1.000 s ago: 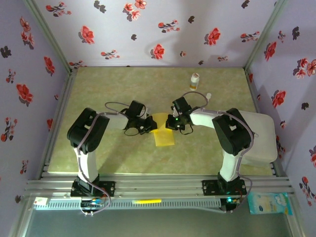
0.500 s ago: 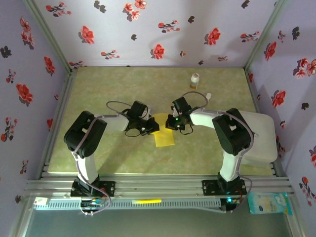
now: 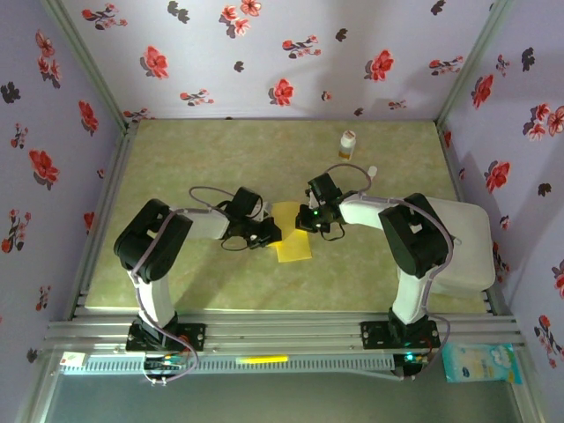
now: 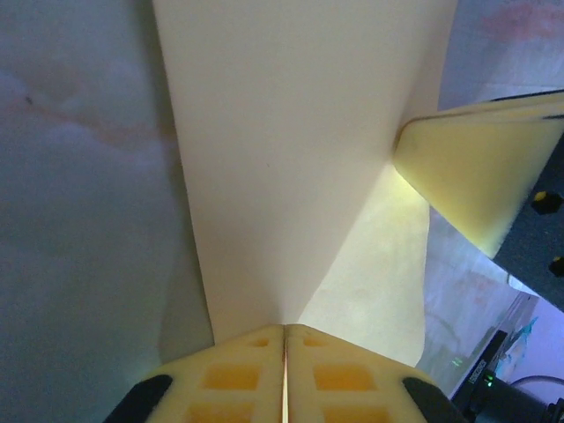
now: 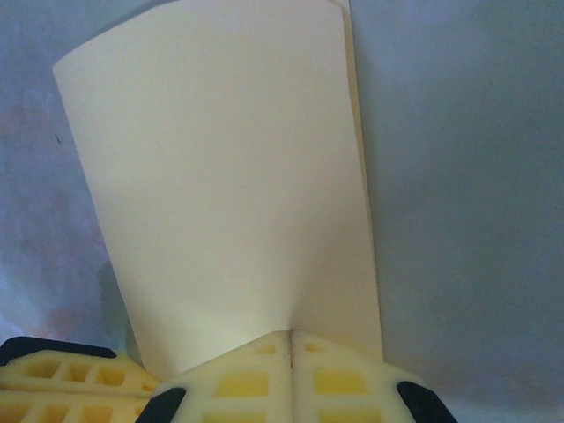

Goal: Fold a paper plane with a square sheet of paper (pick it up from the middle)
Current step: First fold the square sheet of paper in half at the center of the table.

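Mustard-yellow folded paper sheet (image 3: 293,238) is lying long-axis 12-to-6; left fingers (image 4: 233,379) are shut and pressing along its 9 o'clock side, right fingers (image 5: 242,383) are pinching the 3 o'clock edge.

Paper (image 3: 293,238) on table (image 3: 203,150), centre, between grippers. Left gripper (image 3: 274,233) at paper's left edge; right gripper (image 3: 304,222) at right edge. Bottle (image 3: 347,144) behind, well apart, toward far right.

Soft, even overhead light with faint shadows. Just ahead of the cream foam fingers (image 5: 238,383), the thin mustard-yellow paper sheet (image 5: 229,176) looks washed-out pale, its surroundings blurred and bluish.
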